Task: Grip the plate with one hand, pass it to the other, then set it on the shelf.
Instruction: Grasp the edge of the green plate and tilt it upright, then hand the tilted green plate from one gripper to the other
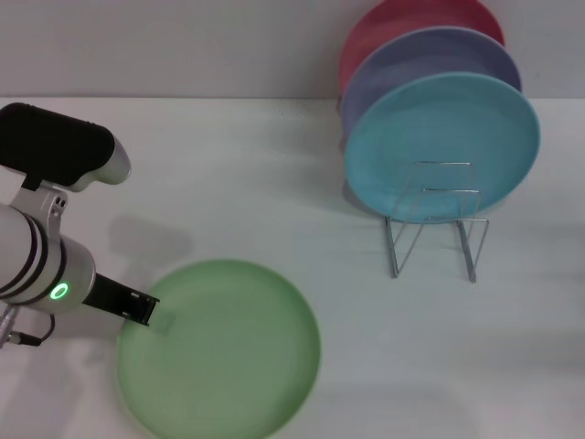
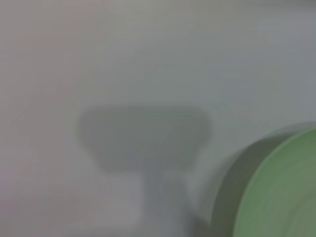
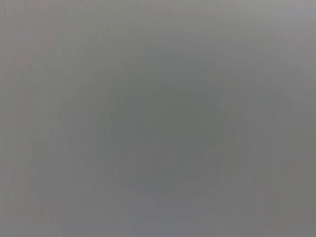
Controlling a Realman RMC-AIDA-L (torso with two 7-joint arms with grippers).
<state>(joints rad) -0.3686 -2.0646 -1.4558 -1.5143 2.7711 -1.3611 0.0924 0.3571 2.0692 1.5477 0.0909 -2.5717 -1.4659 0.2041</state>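
Observation:
The light green plate (image 1: 224, 352) lies flat on the white table at the front, left of centre. My left gripper (image 1: 137, 309) is at the plate's left rim, its black finger reaching over the edge. The left arm with its green ring (image 1: 58, 292) comes in from the left. In the left wrist view a part of the green plate (image 2: 286, 192) shows at one corner, with the gripper's shadow on the table. The wire shelf (image 1: 437, 224) stands at the back right. The right gripper is out of view; the right wrist view shows only grey.
In the shelf stand a turquoise-blue plate (image 1: 443, 146), a lavender plate (image 1: 430, 59) behind it and a red plate (image 1: 402, 23) at the back. The shelf's front slots, toward me, hold no plate. White table (image 1: 274, 183) between plate and shelf.

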